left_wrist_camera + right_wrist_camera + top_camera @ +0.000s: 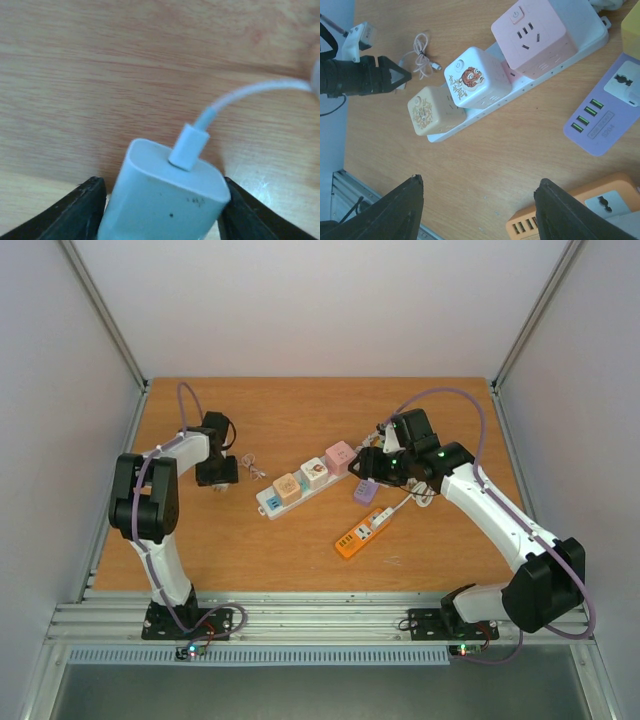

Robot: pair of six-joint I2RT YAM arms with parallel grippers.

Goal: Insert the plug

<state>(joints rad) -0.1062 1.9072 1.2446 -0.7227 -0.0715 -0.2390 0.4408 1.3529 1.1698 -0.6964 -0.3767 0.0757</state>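
Observation:
A white charger plug (160, 200) lies tilted on the wood between the fingers of my left gripper (162, 182), its white cable (240, 95) curving off to the right. The right finger touches the plug's side, while a thin gap shows at the left finger (75, 212). In the top view the left gripper (216, 472) is down at the table, left of the white power strip (268, 502). My right gripper (480, 182) hovers open and empty over bare wood near the strip (475, 119).
The strip carries a beige cube (432, 110), a white cube (475, 77) and a pink cube (530, 35). A purple socket block (605, 107) and an orange one (580, 210) lie to its right. A coiled thin cable (255, 468) lies between the left gripper and the strip.

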